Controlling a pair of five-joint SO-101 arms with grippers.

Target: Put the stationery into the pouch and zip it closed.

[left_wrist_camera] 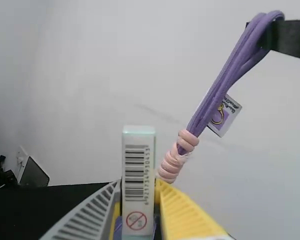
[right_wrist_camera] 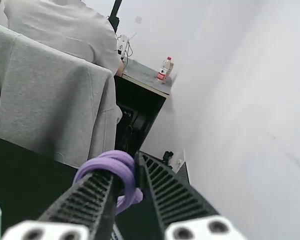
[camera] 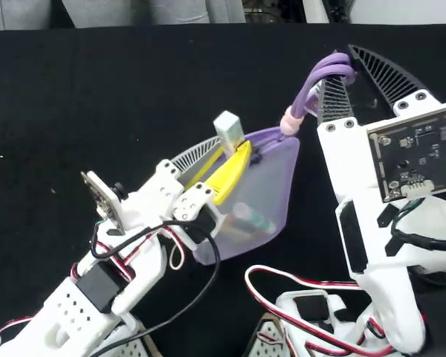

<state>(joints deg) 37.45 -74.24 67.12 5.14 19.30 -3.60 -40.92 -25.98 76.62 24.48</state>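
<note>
Pouch [camera: 267, 178] and stationery are both in hand from where I stand. The left hand [camera: 230, 146] is closed narrow on a small white box [camera: 228, 128] with a barcode. Its grey and yellow fingers pinch the flat faces low down, so most of the box stands above the tips. The box sits right at the pouch's open upper edge and has not dropped in.

The right hand [camera: 347, 63] is clamped on the purple cord [camera: 320, 82], its black fingers squeezing the loop near its far end. The cord runs down through a pink coil [camera: 289, 123] to the pouch's corner, with a small tag [left_wrist_camera: 224, 112] dangling from it.

The pouch is translucent purple, strung up by that corner between the two arms over the black tabletop [camera: 97, 97]. Whether its lower end rests there I cannot tell. A tube-shaped item [camera: 253, 220] lies inside it.

I'd judge the pouch light, thin and floppy. Held by the cord alone it will likely swing and twist, and its mouth will sag shut when nudged. The cord is a fair handle for lifting, but for zipping, a grip on the rim by the zip's end would steady it better. I cannot make out the zip pull. The box looks stiff, light and smooth-sided, so it could slip if the pinch eases early.
</note>
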